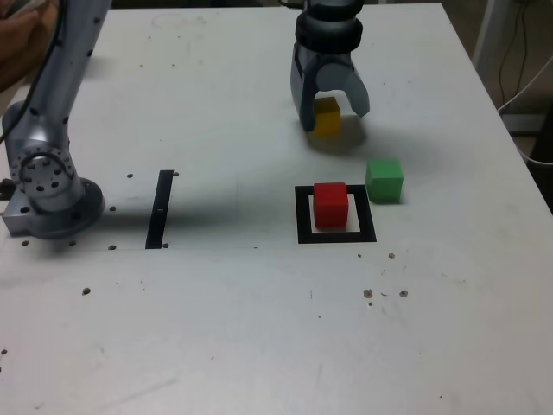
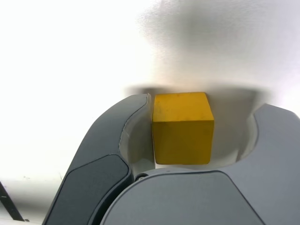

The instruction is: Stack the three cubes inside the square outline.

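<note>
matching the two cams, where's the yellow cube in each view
Exterior view: the yellow cube sits on the table toward the back, between the gripper's jaws, behind the green cube.
Wrist view: the yellow cube fills the centre, between the jaws.
Shared landmark: the gripper around the cube.

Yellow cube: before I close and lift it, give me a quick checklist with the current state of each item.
1. Yellow cube sits between the jaws of the gripper: ok.
2. Both jaws touching the cube: not ok. In the wrist view one jaw is at its side; a gap remains on the other.
3. Cube is firmly gripped: not yet.
4. Red cube sits inside the square outline: ok.
5. Red cube's top is free to take the next cube: ok.
6. Green cube stands apart from the red cube, outside the outline: ok.
</note>
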Tool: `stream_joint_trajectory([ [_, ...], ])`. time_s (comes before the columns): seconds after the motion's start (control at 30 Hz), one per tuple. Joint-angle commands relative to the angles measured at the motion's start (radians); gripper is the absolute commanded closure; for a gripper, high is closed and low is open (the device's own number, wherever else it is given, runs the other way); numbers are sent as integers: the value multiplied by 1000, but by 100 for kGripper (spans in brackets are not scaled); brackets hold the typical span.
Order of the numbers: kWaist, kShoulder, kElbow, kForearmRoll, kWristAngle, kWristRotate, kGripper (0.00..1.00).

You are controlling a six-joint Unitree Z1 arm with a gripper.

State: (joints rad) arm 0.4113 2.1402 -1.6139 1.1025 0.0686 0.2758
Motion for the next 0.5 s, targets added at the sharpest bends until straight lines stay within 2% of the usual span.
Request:
stream_joint_trajectory([
  [0.0, -3, -5, -1, -5, 1, -6, 62],
  [0.27, -3, -6, 9, -8, -11, -18, 72],
  [0.47, -3, -6, 12, -21, -21, -20, 84],
])
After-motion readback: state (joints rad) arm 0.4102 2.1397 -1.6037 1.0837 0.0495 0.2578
